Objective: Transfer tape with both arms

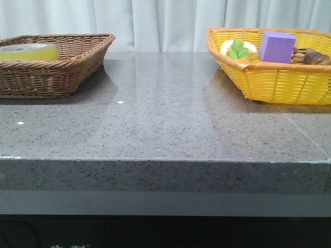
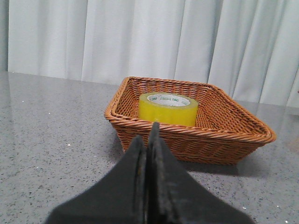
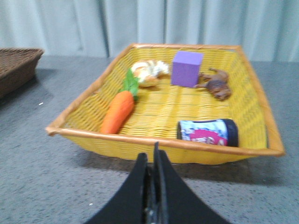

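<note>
Black, my left gripper (image 2: 149, 140) and right gripper (image 3: 153, 161) sit fully closed, empty, level above the table (image 1: 165, 119); tape (image 2: 167, 108) rests in the brown basket (image 2: 233, 135).

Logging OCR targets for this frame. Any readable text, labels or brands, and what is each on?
Tape: green print on the pale top ring, too small to read.
Can lying in the yellow basket: pink and blue label, too blurred to read.
Front view, bottom edge: pale marks, cut off and unreadable.
Nothing else carries text.
</note>
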Motion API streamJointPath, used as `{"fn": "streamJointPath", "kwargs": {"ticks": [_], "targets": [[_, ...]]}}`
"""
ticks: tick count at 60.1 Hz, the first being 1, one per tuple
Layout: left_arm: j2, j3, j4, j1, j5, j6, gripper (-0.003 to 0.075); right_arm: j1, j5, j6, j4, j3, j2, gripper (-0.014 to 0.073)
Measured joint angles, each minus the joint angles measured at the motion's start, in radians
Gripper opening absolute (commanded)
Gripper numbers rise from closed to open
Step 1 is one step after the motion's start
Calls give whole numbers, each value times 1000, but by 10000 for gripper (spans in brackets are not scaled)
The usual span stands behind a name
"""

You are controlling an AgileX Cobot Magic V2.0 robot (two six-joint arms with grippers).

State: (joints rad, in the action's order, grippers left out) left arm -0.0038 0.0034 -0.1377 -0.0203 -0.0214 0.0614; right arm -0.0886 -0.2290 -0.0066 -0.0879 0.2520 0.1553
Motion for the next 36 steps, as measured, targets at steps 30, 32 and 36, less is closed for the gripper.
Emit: {"fn": "streamJointPath", "kwargs": {"ticks": [30, 32, 36], "targets": [[0, 0, 0, 0, 0, 0, -20, 75, 134, 0, -9, -280, -166, -90], [0, 0, 0, 0, 0, 0, -20, 75, 134, 0, -9, -280, -166, -90], [0, 0, 0, 0, 0, 0, -20, 75, 134, 0, -11, -280, -166, -90]]}}
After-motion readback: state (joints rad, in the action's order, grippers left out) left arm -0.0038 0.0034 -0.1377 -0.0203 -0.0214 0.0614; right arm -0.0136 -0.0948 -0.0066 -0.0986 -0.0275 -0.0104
